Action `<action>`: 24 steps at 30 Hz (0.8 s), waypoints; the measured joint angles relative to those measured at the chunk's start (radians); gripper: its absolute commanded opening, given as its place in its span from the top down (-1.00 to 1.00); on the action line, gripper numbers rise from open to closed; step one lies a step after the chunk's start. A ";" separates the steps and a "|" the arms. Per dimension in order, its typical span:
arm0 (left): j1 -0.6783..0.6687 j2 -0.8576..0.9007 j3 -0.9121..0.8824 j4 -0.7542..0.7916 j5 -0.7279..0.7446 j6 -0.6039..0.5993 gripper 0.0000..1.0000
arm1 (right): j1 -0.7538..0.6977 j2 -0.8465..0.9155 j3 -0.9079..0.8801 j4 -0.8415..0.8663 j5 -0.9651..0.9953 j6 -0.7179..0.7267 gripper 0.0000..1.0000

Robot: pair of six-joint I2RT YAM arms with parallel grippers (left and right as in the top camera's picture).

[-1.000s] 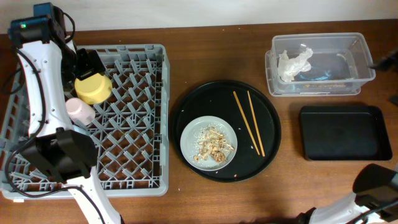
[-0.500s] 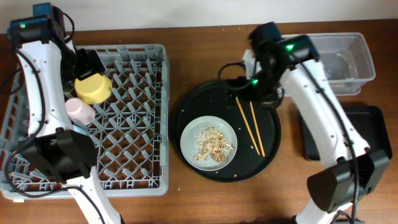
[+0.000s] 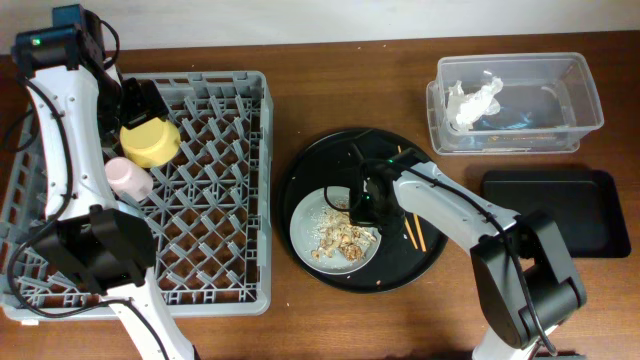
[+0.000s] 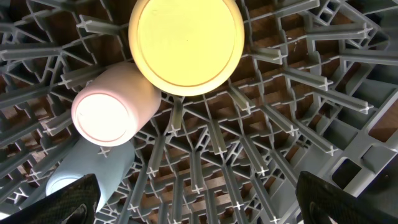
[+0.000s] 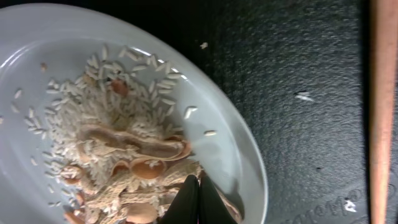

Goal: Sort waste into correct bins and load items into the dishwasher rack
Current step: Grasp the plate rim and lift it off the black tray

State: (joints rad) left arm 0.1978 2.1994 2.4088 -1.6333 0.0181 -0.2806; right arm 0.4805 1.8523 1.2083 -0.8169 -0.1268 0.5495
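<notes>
The right hand (image 5: 194,194) is pinched shut, its tips down on the food scraps (image 5: 118,146) on the plate (image 5: 239,155); whether any is gripped cannot be told. A chopstick (image 5: 380,93) is seen to its right. The left hand (image 4: 199,186) is held wide over the dishwasher rack (image 4: 298,99), with the yellow bowl (image 4: 186,43), pink cup (image 4: 109,109) and light-blue cup (image 4: 93,165) just ahead of it.

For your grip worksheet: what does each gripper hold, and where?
Left gripper: open, holding nothing. Right gripper: shut, tips in the food scraps on the plate; whether any scrap is pinched cannot be told.
</notes>
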 measured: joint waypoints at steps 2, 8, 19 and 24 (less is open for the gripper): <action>0.000 0.000 0.000 0.000 0.000 0.000 -0.99 | -0.004 0.006 -0.001 0.004 0.013 0.000 0.93; 0.000 0.000 0.000 0.000 0.000 0.000 -0.99 | -0.085 0.043 -0.002 0.002 0.049 0.000 0.92; 0.000 0.000 0.000 -0.001 0.000 0.000 -0.99 | -0.150 0.058 0.342 -0.385 0.081 -0.179 -0.58; 0.000 0.000 0.000 0.001 0.000 0.000 -0.99 | 0.054 0.059 0.457 -0.335 0.006 -0.181 -1.00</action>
State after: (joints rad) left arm 0.1978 2.1994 2.4088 -1.6325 0.0177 -0.2806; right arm 0.5346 1.9110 1.6650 -1.1519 -0.1211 0.3687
